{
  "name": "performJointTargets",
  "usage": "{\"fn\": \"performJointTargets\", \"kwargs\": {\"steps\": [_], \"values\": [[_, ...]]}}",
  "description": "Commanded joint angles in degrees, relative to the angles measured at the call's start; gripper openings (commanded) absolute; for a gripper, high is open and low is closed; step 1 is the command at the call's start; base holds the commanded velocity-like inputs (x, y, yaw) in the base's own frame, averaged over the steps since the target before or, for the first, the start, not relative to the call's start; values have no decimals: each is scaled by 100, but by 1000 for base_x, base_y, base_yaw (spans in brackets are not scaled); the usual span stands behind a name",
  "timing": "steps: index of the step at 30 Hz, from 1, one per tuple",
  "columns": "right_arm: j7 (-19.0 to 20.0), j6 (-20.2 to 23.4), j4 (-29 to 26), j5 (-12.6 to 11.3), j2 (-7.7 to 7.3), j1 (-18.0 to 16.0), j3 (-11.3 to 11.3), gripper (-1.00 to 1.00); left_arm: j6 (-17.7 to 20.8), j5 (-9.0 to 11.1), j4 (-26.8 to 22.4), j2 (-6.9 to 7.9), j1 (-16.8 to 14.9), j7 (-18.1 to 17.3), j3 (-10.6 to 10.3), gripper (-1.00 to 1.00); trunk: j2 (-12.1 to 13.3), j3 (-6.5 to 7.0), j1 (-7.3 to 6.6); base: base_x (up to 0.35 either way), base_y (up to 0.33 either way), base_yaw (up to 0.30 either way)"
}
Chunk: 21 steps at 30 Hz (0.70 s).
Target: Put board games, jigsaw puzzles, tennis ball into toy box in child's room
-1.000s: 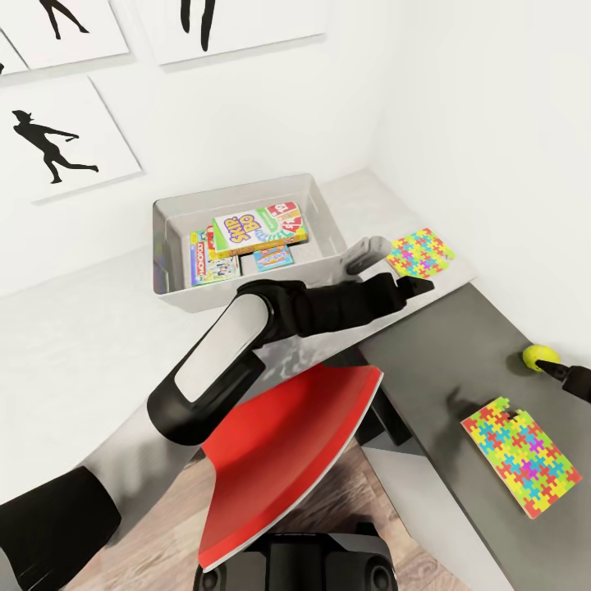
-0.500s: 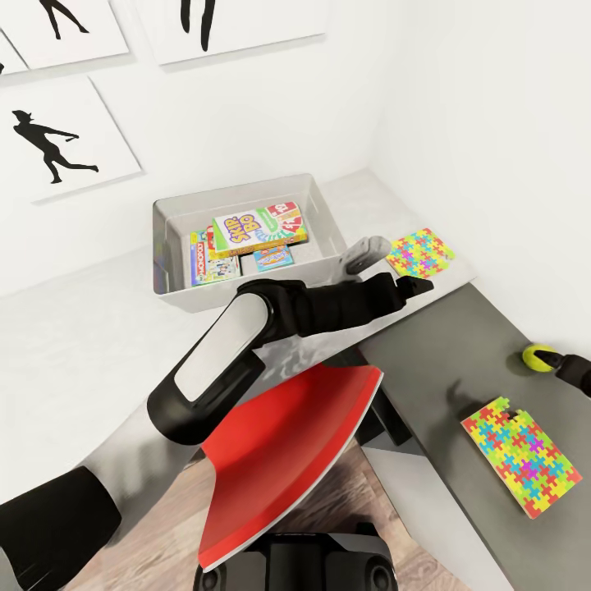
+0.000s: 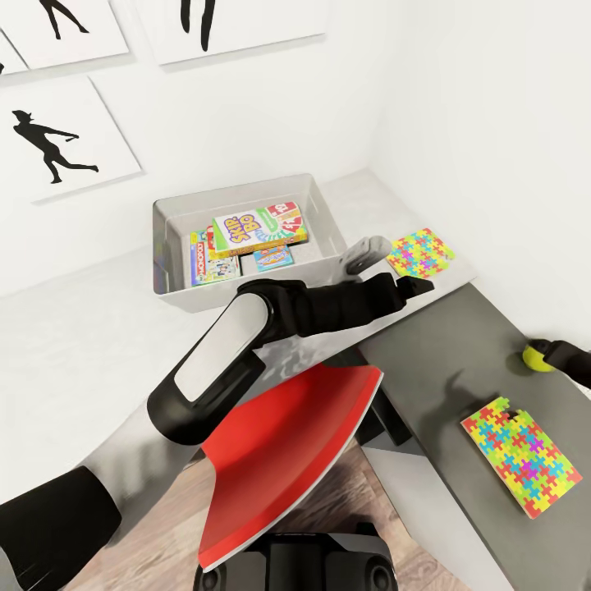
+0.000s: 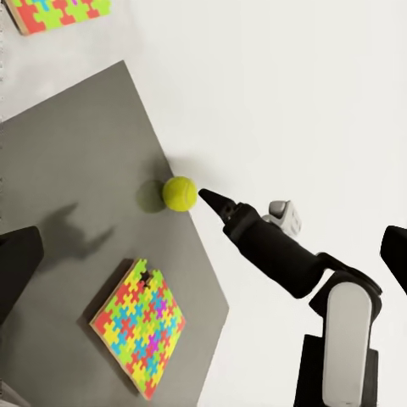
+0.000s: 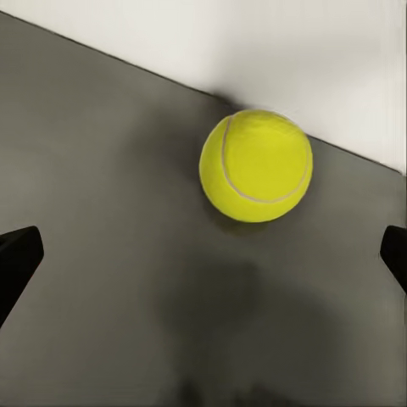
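The grey toy box (image 3: 167, 246) stands on the light table (image 3: 74, 328) and holds the SKIP-BO box (image 3: 246, 231), the MONOPOLY box (image 3: 204, 261) and a small blue game (image 3: 273, 258). One jigsaw puzzle (image 3: 419, 252) lies by the corner, another (image 3: 517, 454) on the dark wing. The tennis ball (image 3: 536, 358) rests at the wing's wall edge. My right gripper (image 3: 555, 355) is open right beside it; the ball (image 5: 255, 165) sits just ahead between the spread fingertips (image 5: 17, 259), untouched. My left gripper (image 3: 414, 286) hovers open beside the box, near the corner puzzle.
White walls close the corner behind the table, with silhouette pictures (image 3: 57, 135) above. A red chair seat (image 3: 283, 451) sits under my left arm, over wooden floor. In the left wrist view the right arm (image 4: 280, 254) reaches the ball (image 4: 179, 193) along the wall.
My right gripper has moved up along the dark wing and closed in on the tennis ball. The left arm, the box and the puzzles have stayed put.
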Motion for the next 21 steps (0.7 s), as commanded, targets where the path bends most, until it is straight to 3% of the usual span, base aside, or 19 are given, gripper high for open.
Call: {"fn": "performJointTargets", "kwargs": {"steps": [1,7,21], "values": [[-57,18,-3,-59,-1,-7,-1,100,2,44,-4,-2,-5,50,3,100,-10,-8,3,0,0,0],[-405,-297,316,-57,31,-228,35,100,2,49,-7,-2,-7,81,2,100,-10,-8,3,0,0,0],[-956,-725,528,-50,28,-349,45,100,2,53,-9,-2,-8,121,2,100,-10,-8,3,0,0,0]]}}
